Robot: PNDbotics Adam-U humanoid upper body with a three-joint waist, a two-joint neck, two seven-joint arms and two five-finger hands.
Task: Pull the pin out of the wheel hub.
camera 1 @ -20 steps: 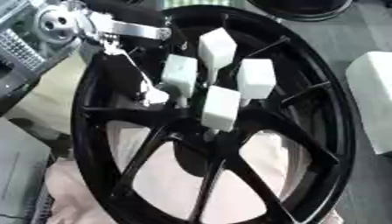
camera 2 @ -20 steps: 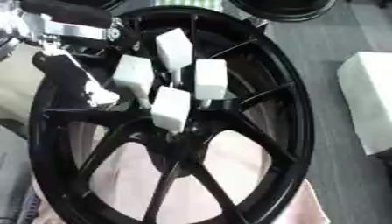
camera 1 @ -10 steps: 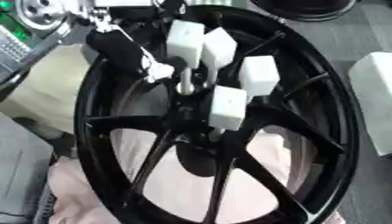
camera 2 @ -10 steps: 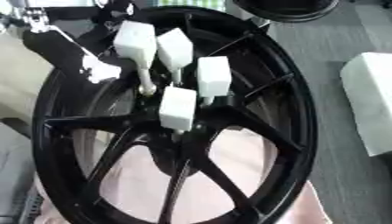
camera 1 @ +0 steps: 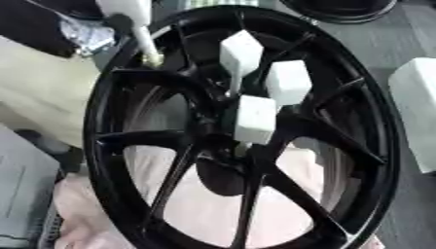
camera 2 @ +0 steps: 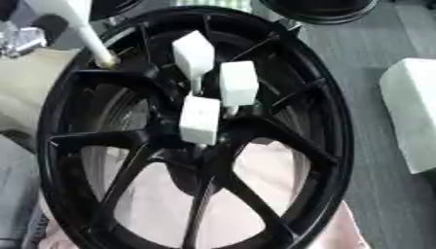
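Cut off and hidden parts around the black spoked wheel rim (camera 1: 374,146)

The white block-headed pin (camera 1: 136,19) at upper left runs off the top edge, so whatever holds it is only partly seen. The rim's lower arc leaves the frame, and the white box (camera 2: 413,112) is cropped at right.

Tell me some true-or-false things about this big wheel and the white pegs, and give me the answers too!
1. The wheel is black. True.
2. Three white-topped pins stand together at the hub. True.
3. The fourth pin is stuck in the hub too. False: it is up at the wheel's upper left, away from the hub.
4. A green cloth lies under the wheel. False: the cloth seen between the spokes is pale pink.
5. A white box sits to the right of the wheel. True.
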